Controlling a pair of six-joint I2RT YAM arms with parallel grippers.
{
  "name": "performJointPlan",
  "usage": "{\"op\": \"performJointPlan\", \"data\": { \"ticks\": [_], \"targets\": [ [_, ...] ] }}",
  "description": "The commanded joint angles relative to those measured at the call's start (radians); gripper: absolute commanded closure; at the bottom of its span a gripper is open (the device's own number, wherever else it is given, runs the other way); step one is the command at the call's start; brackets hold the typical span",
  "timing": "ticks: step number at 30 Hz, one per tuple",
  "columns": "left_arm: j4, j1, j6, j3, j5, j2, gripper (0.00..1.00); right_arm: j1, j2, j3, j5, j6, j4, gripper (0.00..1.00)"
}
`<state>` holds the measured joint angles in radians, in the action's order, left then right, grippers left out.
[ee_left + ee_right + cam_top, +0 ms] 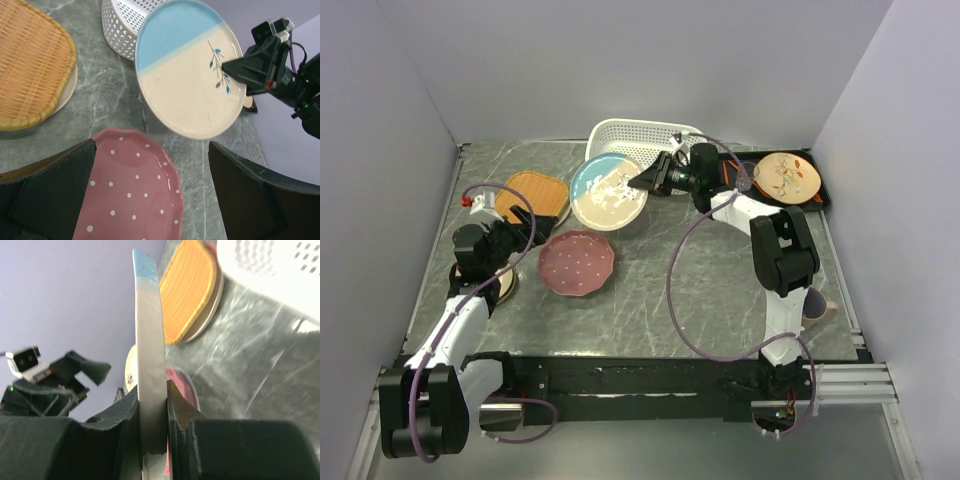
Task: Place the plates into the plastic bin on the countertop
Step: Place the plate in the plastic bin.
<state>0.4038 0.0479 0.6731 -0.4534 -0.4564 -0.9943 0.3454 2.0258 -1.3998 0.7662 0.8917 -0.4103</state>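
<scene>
My right gripper (648, 180) is shut on the right rim of the pale blue-cream plate (608, 193), which hangs tilted above the countertop (650, 290) just in front of the white plastic bin (638, 139). In the right wrist view the plate (149, 340) is edge-on, pinched between both fingers (180, 405). The left wrist view shows its leaf sprig face (190, 70) and the right gripper (235, 67) on its rim. My left gripper (151, 150) stands open above the speckled pink plate (130, 190) and holds nothing. The orange plate (538, 193) lies at the back left.
At the back right a flat black tray (823, 190) carries a cream plate with red-orange leaf marks (787, 177). A tan plate (506, 288) lies partly under my left arm. Walls close in the left, back and right sides.
</scene>
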Motion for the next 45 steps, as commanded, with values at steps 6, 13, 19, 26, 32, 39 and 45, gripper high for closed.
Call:
{"op": "performJointPlan", "data": {
  "ticks": [6, 13, 19, 26, 32, 39, 45],
  "targets": [
    [0.098, -0.005, 0.000, -0.011, -0.080, -0.040, 0.01, -0.054, 0.070, -0.211, -0.024, 0.053, -0.081, 1.00],
    [0.130, -0.003, 0.019, -0.008, -0.107, -0.064, 0.01, -0.083, 0.134, -0.338, -0.053, 0.061, -0.027, 1.00],
    [0.158, -0.003, 0.031, 0.001, -0.113, -0.075, 0.01, -0.106, 0.181, -0.444, -0.071, 0.085, 0.008, 1.00],
    [0.185, -0.003, 0.042, 0.002, -0.136, -0.102, 0.01, -0.125, 0.232, -0.563, -0.113, 0.081, 0.088, 1.00],
    [0.210, -0.003, 0.054, 0.005, -0.145, -0.110, 0.01, -0.135, 0.269, -0.631, -0.163, 0.082, 0.126, 1.00],
    [0.260, -0.003, 0.083, 0.016, -0.172, -0.139, 0.01, -0.138, 0.307, -0.699, -0.214, 0.090, 0.156, 1.00],
    [0.303, -0.003, 0.102, 0.030, -0.180, -0.150, 0.01, -0.143, 0.343, -0.752, -0.229, 0.095, 0.175, 1.00]
  ]
}}
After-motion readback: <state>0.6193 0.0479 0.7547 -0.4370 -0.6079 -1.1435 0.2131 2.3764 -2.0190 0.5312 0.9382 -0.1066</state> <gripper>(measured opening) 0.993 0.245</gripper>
